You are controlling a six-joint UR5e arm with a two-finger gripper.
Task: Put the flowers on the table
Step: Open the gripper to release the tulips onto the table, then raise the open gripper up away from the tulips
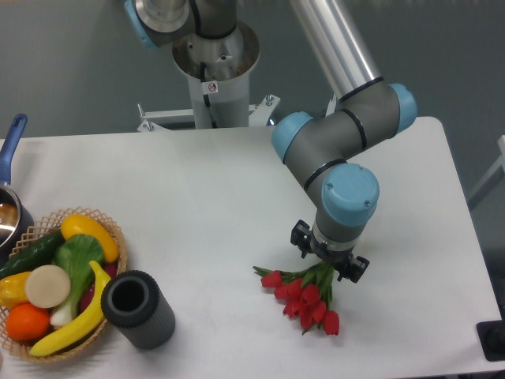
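The flowers (304,298), a small bunch of red tulips with green stems, are at the front right part of the white table (197,189), buds pointing toward the front edge. Whether they touch the tabletop I cannot tell. My gripper (327,267) points straight down over the stem ends and is open. The blue-capped wrist leaves both fingers in view.
A wicker basket (102,221) of fruit and vegetables sits at the front left, with a dark grey cylinder (139,309) standing beside it. A pot with a blue handle (11,142) is at the left edge. The arm's base (213,71) stands behind the table.
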